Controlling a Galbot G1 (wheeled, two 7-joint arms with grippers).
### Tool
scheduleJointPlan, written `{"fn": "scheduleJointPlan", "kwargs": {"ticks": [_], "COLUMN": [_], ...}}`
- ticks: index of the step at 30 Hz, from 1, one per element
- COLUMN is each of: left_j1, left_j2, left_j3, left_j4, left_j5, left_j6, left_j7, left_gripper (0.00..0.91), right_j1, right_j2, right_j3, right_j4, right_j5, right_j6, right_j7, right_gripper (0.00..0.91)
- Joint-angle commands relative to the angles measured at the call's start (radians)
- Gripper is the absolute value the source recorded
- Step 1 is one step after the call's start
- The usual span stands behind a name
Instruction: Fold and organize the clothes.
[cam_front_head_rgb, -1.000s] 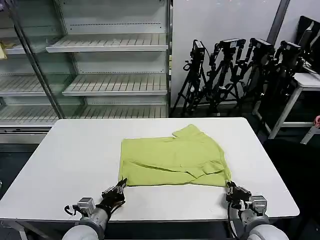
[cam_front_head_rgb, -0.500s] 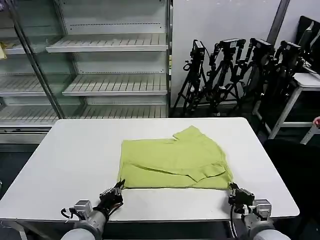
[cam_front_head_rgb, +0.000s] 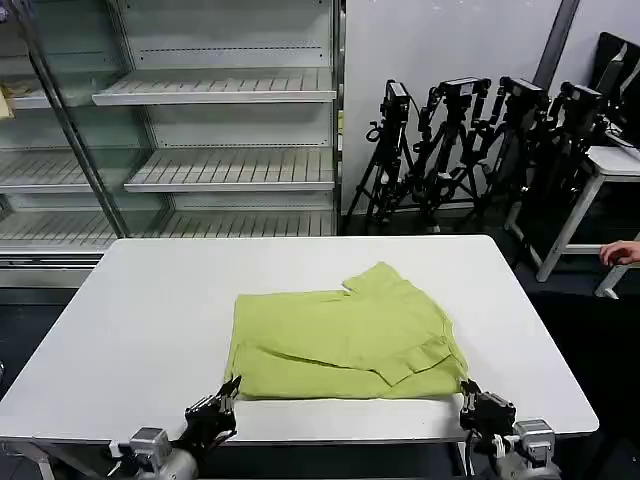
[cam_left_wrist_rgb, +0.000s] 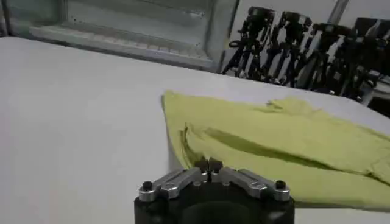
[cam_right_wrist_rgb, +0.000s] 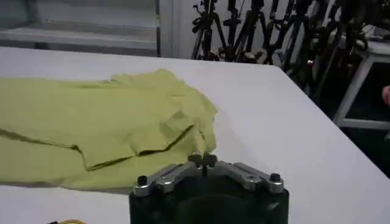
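The clothes are one lime T-shirt (cam_front_head_rgb: 340, 335), folded into a rough rectangle on the white table (cam_front_head_rgb: 140, 310), with a sleeve sticking out at its far side. My left gripper (cam_front_head_rgb: 230, 386) is shut on the shirt's near left corner at the table's front edge. My right gripper (cam_front_head_rgb: 465, 392) is shut on the near right corner. In the left wrist view the closed fingertips (cam_left_wrist_rgb: 208, 164) meet the T-shirt's (cam_left_wrist_rgb: 292, 140) layered edge. The right wrist view shows the closed tips (cam_right_wrist_rgb: 203, 159) pinching the T-shirt's (cam_right_wrist_rgb: 91, 115) corner.
Bare table surface lies left, right and beyond the shirt. A glass-fronted shelving unit (cam_front_head_rgb: 230, 95) stands behind the table. A row of black camera tripods (cam_front_head_rgb: 480, 150) and a second white table (cam_front_head_rgb: 615, 160) stand at the back right.
Both grippers have drawn back toward the table's near edge, dragging the shirt with them. Its front hem now lies closer to the edge and flatter.
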Motion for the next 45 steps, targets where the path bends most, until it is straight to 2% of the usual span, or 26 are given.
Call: {"fn": "scheduleJointPlan", "kwargs": {"ticks": [1,10,11,12,13,14,15,16,24,33,36,40,45], "left_j1": [0.169,0.196,0.197,0.198,0.198,0.199,0.201,0.203,0.226,0.194,0.128,0.008,-0.157], "left_j2": [0.019,0.041,0.042,0.041,0.041,0.041,0.040,0.040,0.031,0.044,0.057,0.085,0.125], "left_j3": [-0.035,-0.068,-0.070,-0.072,-0.074,-0.075,-0.077,-0.080,-0.096,-0.183,-0.192,-0.176,-0.110], "left_j4": [-0.081,-0.085,-0.088,-0.088,-0.090,-0.094,-0.099,-0.103,-0.188,-0.265,-0.241,-0.188,-0.084], "left_j5": [0.024,0.019,0.019,0.019,0.019,0.020,0.019,0.020,0.041,-0.031,-0.056,-0.092,-0.134], "left_j6": [0.001,0.006,0.006,0.008,0.009,0.011,0.013,0.019,0.052,0.053,0.068,0.091,0.124], "left_j7": [-0.007,-0.010,-0.010,-0.012,-0.013,-0.011,-0.009,-0.005,0.007,-0.022,-0.018,-0.039,-0.083], "left_gripper": [0.030,0.030,0.020,0.020,0.030,0.282,0.695,0.907,0.907,0.907,0.907,0.907,0.907], "right_j1": [-0.077,-0.098,-0.101,-0.103,-0.107,-0.108,-0.110,-0.112,-0.105,-0.017,0.028,0.132,0.386], "right_j2": [-0.008,-0.022,-0.022,-0.020,-0.018,-0.016,-0.014,-0.014,-0.020,-0.050,-0.072,-0.122,-0.160], "right_j3": [0.002,0.015,0.015,0.014,0.011,0.008,0.007,0.003,0.005,0.040,0.035,0.026,-0.055], "right_j4": [0.050,0.002,0.001,0.001,0.006,0.012,0.016,0.023,0.081,0.163,0.156,0.124,-0.021], "right_j5": [0.000,0.011,0.009,0.008,0.006,0.006,0.000,-0.007,0.008,0.020,0.033,0.098,0.179], "right_j6": [-0.001,0.002,0.001,0.000,-0.002,-0.005,-0.006,-0.005,-0.006,-0.005,-0.005,-0.005,-0.008], "right_j7": [0.001,0.004,0.002,0.001,-0.002,-0.003,-0.006,-0.012,-0.016,0.035,0.051,0.084,0.124], "right_gripper": [0.000,0.000,0.212,0.887,0.907,0.907,0.907,0.907,0.907,0.907,0.907,0.907,0.907]}}
